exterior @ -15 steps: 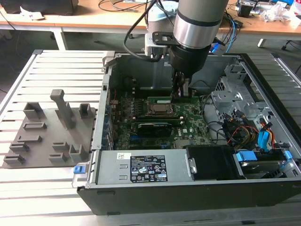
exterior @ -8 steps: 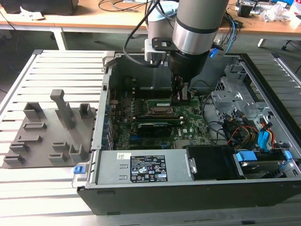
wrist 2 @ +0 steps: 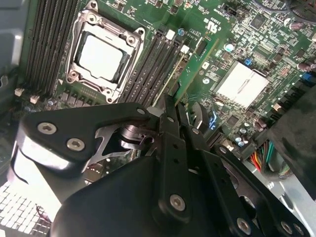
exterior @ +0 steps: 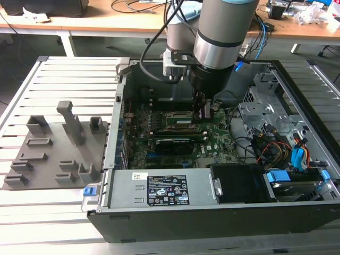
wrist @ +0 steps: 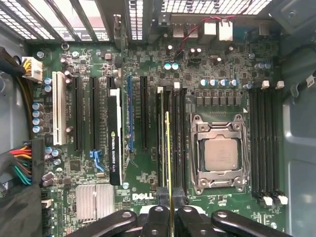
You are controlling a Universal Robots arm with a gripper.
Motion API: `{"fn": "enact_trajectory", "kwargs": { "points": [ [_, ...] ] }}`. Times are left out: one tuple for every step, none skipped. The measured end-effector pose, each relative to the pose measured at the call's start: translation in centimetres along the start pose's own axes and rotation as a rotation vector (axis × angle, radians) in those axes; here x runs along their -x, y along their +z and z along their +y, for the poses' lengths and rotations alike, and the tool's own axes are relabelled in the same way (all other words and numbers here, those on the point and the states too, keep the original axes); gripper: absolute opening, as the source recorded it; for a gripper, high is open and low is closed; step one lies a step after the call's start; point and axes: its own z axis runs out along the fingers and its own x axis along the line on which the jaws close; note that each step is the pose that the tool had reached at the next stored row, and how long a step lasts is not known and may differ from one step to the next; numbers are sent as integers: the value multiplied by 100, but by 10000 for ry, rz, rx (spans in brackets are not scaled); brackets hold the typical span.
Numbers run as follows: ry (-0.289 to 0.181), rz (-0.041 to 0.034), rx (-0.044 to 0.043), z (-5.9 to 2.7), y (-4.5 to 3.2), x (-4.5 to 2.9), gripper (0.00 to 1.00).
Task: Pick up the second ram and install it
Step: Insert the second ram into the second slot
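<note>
The claw (wrist: pixel 170 210) is closed on the ram (wrist: pixel 167 148), its fingers (wrist 2: pixel 170 129) pinching one end of the thin green stick so the long edge runs free toward the board. In the first wrist view the stick is seen edge-on, lined up lengthwise with the bank of slots (wrist: pixel 174 140) just beside the CPU socket (wrist: pixel 219 154), which suits pressing it straight down into one of them. In the second wrist view it shows as a green board (wrist 2: pixel 195 74) slanting away from the fingers over those same slots. Whether its lower edge is already in a slot or just above one is hard to tell, since the stick hides the slot beneath it. In the exterior view the arm (exterior: pixel 220 37) reaches down into the open case (exterior: pixel 212 220), with the grey fixture (exterior: pixel 53 154) well apart on the slatted surface (exterior: pixel 58 210) on that view's left
</note>
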Motion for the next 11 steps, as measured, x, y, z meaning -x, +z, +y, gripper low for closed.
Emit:
{"fn": "enact_trajectory", "kwargs": {
  "points": [
    [0, -1, 0, 0, 8, 0, 14],
    [0, -1, 0, -1, 20, -1, 14],
    [0, 0, 0, -1, 35, -3, 14],
    [0, 0, 0, -2, 64, -4, 14],
    [1, -1, 0, -2, 87, -6, 14],
    [2, -3, -2, 0, 96, -7, 14],
    [3, -5, -1, 4, 103, -6, 14],
    [0, -17, 0, 15, 111, -1, 14],
    [0, -35, 0, 29, 121, 6, 14],
    [-1, -54, 1, 47, 129, 24, 14],
    [-1, -56, 2, 89, 141, 63, 14]
  ]
}}
